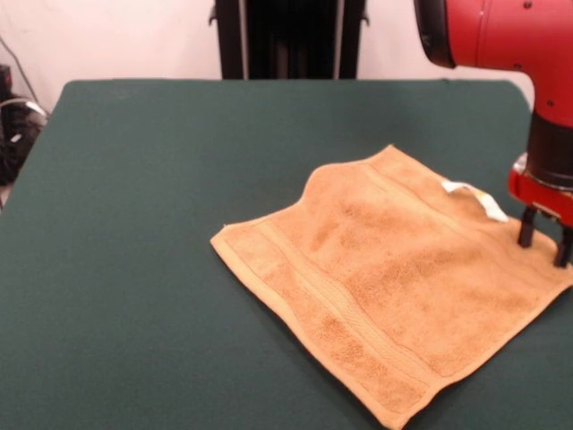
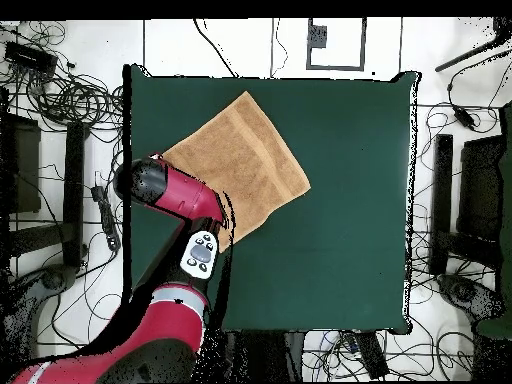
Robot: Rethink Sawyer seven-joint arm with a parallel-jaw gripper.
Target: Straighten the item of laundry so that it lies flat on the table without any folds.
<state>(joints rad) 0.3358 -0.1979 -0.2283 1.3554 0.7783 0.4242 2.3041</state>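
Front view shows golden-orange terry hand towel (image 1: 385, 287) nearly flat on dark green felt table (image 1: 134, 224), far edge slightly humped, black-fingered gripper (image 1: 543, 238) parted, empty, at its corner.

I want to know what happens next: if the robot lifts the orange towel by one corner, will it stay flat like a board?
Probably not. The towel looks like soft terry with a small hump near its far edge, so it would likely droop. It seems light and shouldn't roll. The pincer stands open at its corner.
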